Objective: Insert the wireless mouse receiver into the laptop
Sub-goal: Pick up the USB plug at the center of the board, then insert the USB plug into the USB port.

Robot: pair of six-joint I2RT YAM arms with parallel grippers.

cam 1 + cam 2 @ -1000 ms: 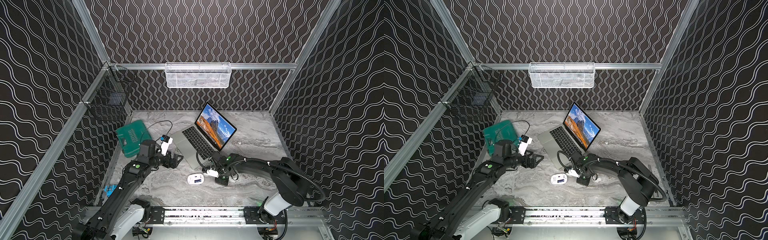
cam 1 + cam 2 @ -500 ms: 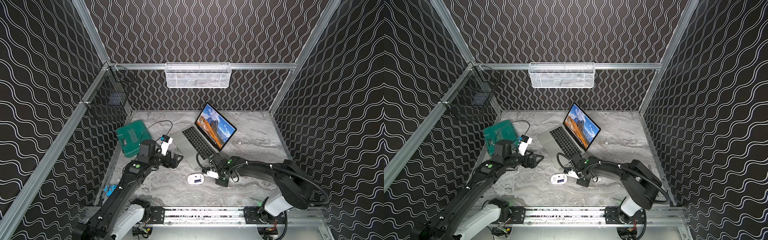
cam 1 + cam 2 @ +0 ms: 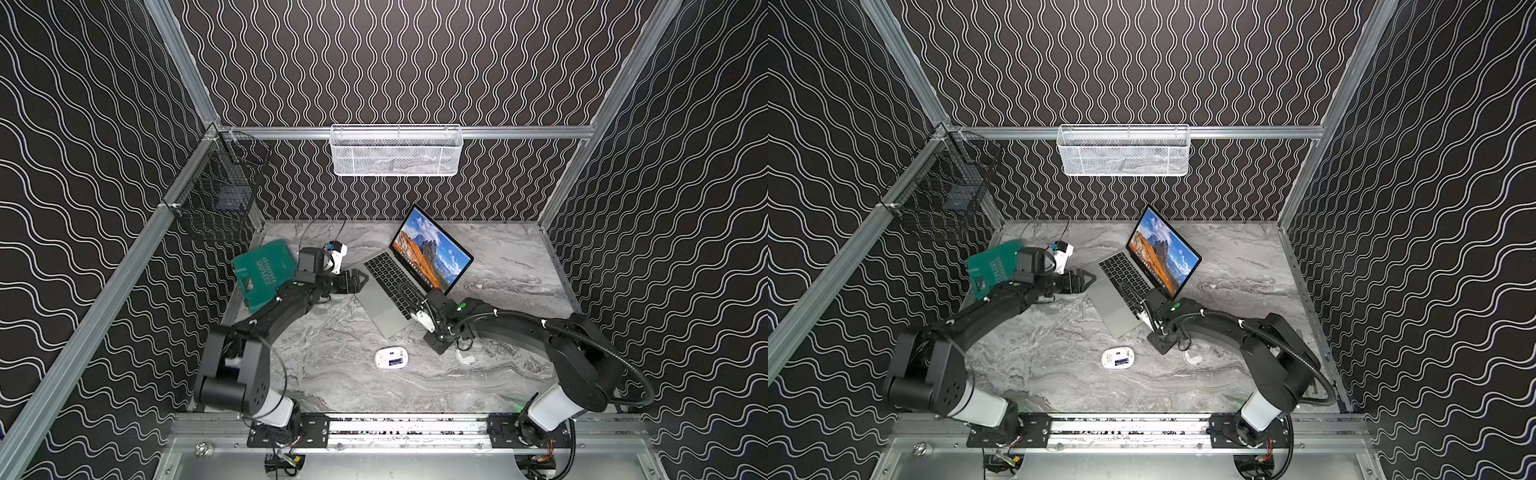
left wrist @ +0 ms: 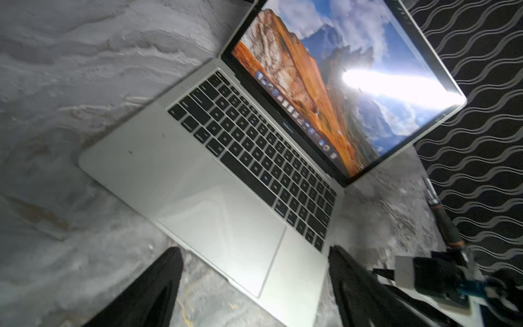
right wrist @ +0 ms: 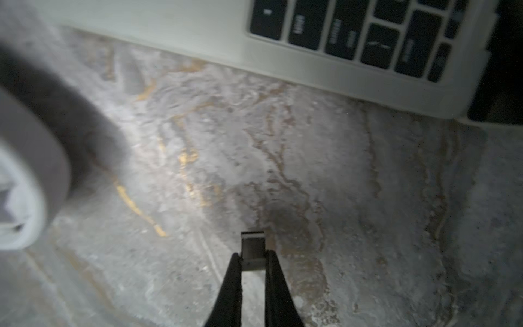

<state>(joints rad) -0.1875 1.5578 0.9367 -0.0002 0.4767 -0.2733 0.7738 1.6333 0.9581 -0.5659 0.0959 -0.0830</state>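
Observation:
The slim silver laptop (image 3: 386,291) (image 3: 1117,303) stands open mid-table, its screen showing orange mountains. The white wireless mouse (image 3: 391,357) (image 3: 1118,358) lies underside up on the table in front of it. My right gripper (image 5: 252,256) (image 3: 434,340) is shut on the small metal receiver (image 5: 252,245), low over the table beside the laptop's (image 5: 353,79) right edge. My left gripper (image 4: 254,254) (image 3: 360,279) stands open at the laptop's (image 4: 198,184) left front corner, with the palm rest showing between its fingers (image 4: 167,271).
A green plastic case (image 3: 266,274) lies at the left behind my left arm. A small white piece (image 3: 465,358) lies on the table by my right gripper. A white mesh basket (image 3: 395,151) hangs on the back wall and a black wire basket (image 3: 220,195) on the left rail.
My right gripper has shut on the receiver and moved from the mouse toward the laptop's right edge. My left gripper has moved further back to the laptop's left front corner.

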